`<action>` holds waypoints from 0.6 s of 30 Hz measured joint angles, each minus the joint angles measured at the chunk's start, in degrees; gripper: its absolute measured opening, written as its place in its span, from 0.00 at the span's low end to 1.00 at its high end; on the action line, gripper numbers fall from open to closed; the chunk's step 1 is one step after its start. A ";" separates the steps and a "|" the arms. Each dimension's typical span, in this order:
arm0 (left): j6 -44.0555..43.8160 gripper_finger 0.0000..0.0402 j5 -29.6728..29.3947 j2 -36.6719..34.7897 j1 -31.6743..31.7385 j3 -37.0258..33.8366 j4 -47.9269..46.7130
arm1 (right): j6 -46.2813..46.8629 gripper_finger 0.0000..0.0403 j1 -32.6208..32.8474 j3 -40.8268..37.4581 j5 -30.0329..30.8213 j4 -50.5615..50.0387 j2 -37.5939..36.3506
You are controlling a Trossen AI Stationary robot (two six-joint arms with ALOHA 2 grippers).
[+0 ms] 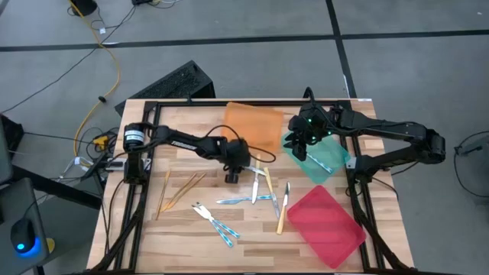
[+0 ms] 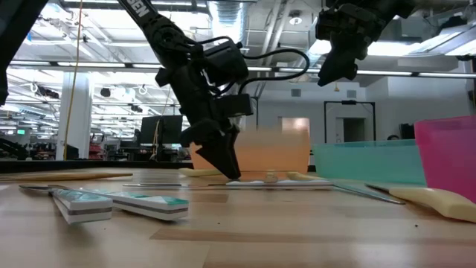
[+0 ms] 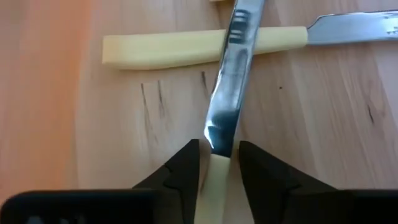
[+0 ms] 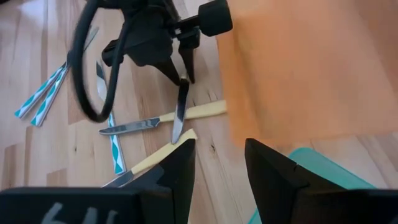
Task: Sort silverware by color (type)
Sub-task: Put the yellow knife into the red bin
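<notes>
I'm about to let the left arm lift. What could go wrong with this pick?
1. The left tool pinches a yellow-handled knife right where handle meets blade, near its middle, but it may still swing or slip out.
2. That knife's blade lies across another yellow-handled knife, so lifting could drag or flick it.
3. The right tool hangs over the green tray beside the orange tray, close to the likely drop path.

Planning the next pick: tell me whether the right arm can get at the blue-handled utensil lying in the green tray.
Probably yes. The right gripper hovers part open well above the green tray, nothing covers the blue-handled utensil, and the left gripper is busy farther off.
</notes>
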 joint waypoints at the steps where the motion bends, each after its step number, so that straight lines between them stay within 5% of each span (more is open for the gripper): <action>1: -0.54 0.21 -0.25 0.00 -0.04 0.00 -0.02 | 0.00 0.40 0.00 0.00 0.00 0.12 0.00; 8: -3.10 0.06 -0.08 -0.04 0.02 0.28 -0.50 | 0.04 0.40 0.00 0.00 0.00 0.66 0.00; 18: -8.31 0.06 0.00 -0.24 0.01 0.24 -0.39 | 1.11 0.40 -0.02 0.00 0.00 1.21 0.00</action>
